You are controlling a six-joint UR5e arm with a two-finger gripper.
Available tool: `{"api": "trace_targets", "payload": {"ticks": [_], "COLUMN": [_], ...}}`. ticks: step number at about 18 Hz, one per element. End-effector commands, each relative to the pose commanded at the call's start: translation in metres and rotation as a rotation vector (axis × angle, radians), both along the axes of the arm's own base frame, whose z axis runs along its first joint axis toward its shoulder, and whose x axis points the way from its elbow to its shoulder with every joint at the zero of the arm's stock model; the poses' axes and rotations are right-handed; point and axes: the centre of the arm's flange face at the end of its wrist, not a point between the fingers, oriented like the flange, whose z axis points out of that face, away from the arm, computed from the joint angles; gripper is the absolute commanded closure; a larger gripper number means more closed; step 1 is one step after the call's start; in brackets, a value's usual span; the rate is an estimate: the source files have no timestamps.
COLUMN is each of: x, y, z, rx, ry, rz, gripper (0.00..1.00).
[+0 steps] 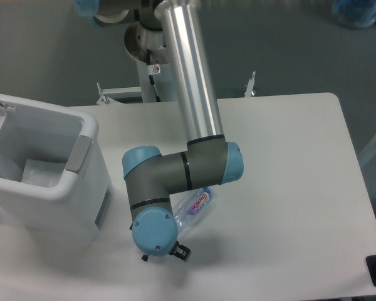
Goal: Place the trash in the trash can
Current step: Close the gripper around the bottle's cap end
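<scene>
Trash can (81, 182) looks empty. Bottle (194, 207) remains on the table (288, 188), partly under the arm. Gripper (163, 252) is mostly hidden, but it is wide open.

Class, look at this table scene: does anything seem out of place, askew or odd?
The clear plastic bottle lies on its side on the table, partly under the arm's wrist, rather than in the open trash can. The can looks empty. The claw is mostly hidden beneath the wrist.
</scene>
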Motion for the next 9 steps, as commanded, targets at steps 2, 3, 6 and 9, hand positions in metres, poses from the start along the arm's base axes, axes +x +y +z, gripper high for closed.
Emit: {"api": "trace_targets", "payload": {"ticks": [2,3,6,9], "x": [-0.0002,-0.0002,-0.0001,0.0004], "y": [-0.0006,-0.0006,-0.0003,0.0005], "z": [0.0000,0.0000,0.0028,0.0080], "rx": [-0.011,-0.011,-0.007,0.006], "ry": [0.012,0.012,0.012,0.010], "rz": [-0.005,-0.005,-0.004,-0.004], "gripper": [0.01,0.04,0.25,0.42]}}
